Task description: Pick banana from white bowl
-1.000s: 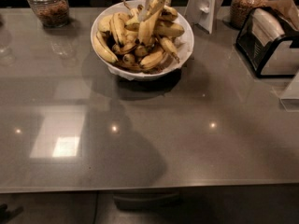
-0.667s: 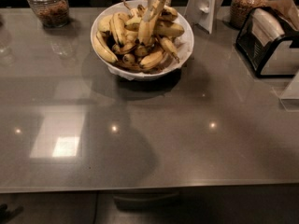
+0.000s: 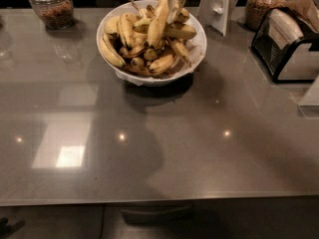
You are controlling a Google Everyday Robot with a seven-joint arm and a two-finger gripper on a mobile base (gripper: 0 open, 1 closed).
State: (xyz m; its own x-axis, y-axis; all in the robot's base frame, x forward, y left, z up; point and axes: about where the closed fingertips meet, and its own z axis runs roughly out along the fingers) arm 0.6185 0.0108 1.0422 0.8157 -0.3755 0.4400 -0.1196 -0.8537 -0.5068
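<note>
The banana [image 3: 155, 26] is seen standing steeply over the middle of the white bowl [image 3: 197, 48]. Its lower end is set among the other fruit and its upper end is raised toward the far edge of the scene. That upper end is close to the end effector [image 3: 169, 6], which is partly open and is cut off by the top of the view.

The rest of the bowl is filled with shorter bananas [image 3: 112, 51], many of them marked with brown; they are piled against the left and near walls. The bowl is placed on the far middle part of a grey, glossy desk [image 3: 199, 158], and a dark shadow is cast just beneath its near side.

Behind the bowl to the right, a white upright panel [image 3: 217, 6] is seen. A glass jar [image 3: 50, 6] with brown contents is placed at the far left corner, well apart from the bowl, and a second jar [image 3: 264, 6] is found at the far right. Near that second jar, a black and silver appliance [image 3: 289, 46] is set along the right edge.
</note>
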